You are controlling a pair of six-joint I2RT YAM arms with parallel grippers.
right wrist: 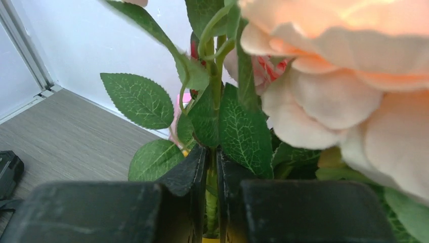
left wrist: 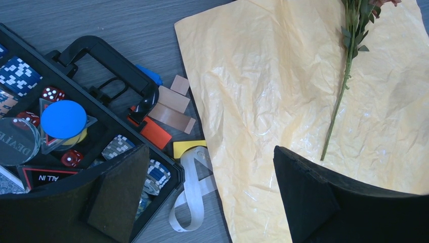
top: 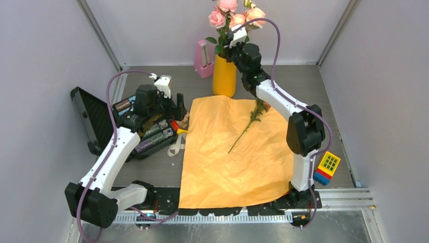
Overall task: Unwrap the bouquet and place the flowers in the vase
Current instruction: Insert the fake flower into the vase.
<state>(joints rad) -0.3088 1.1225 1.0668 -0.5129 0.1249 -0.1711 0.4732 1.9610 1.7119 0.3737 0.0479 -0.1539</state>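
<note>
The bouquet is undone: its crinkled orange paper (top: pixel 227 162) (left wrist: pixel 253 101) lies spread flat, and its beige ribbon (left wrist: pixel 195 187) lies loose beside it. One flower (top: pixel 250 124) (left wrist: pixel 341 96) lies on the paper. Several pink flowers (top: pixel 227 12) stand in the yellow vase (top: pixel 224 76) at the back. My right gripper (top: pixel 232 49) (right wrist: pixel 213 167) is over the vase mouth, its fingers tight round a green stem (right wrist: pixel 212 202) under a large pale rose (right wrist: pixel 344 76). My left gripper (top: pixel 179 109) (left wrist: pixel 211 157) hangs open over the paper's left edge, holding nothing.
An open black case (top: pixel 96 121) of poker chips and dice lies at the left, with small wooden and coloured blocks (left wrist: pixel 172 109) beside it. A pink metronome (top: pixel 203 58) stands left of the vase. A yellow, red and blue toy block (top: pixel 326 168) sits by the right arm's base.
</note>
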